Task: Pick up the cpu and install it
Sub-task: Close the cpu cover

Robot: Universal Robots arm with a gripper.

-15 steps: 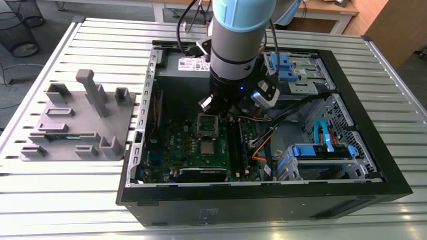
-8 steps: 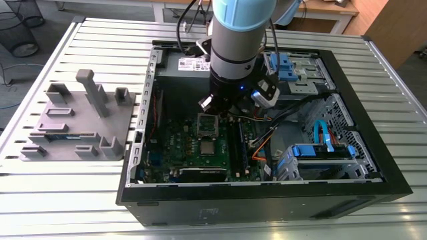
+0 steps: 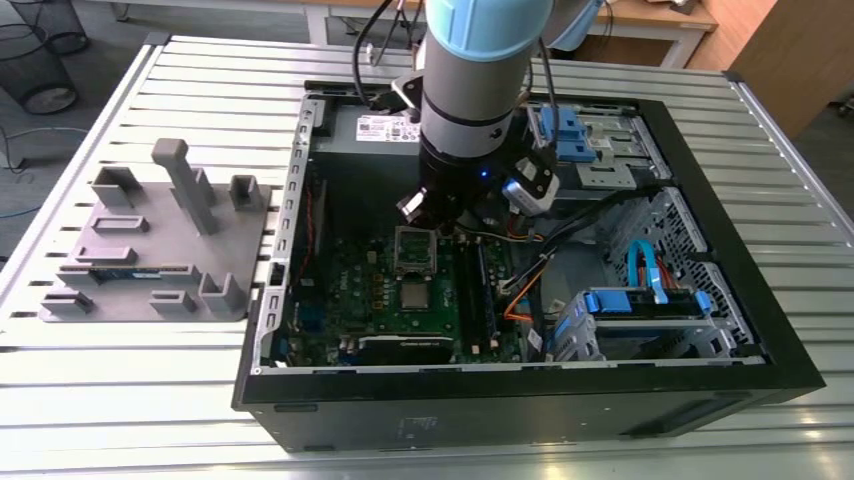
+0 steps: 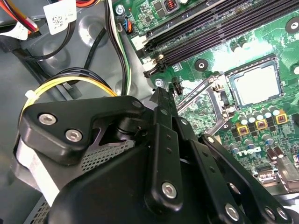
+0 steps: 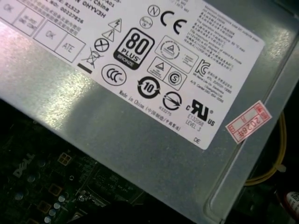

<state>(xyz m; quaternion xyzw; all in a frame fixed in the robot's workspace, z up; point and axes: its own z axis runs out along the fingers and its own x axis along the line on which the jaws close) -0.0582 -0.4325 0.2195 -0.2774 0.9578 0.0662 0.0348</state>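
Pincer point(image 3: 438, 220) inside open computer case point(image 3: 534, 420), cpu point(image 4: 256, 84) in motherboard socket point(image 4: 231, 87).

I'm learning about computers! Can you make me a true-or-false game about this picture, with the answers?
1. A grey tray sits beside the case. True.
2. The cpu lies on the tray. False: it sits on the motherboard, inside the case.
3. The arm reaches down into the case. True.
4. The case is closed up. False: its side is open, so you can see inside.
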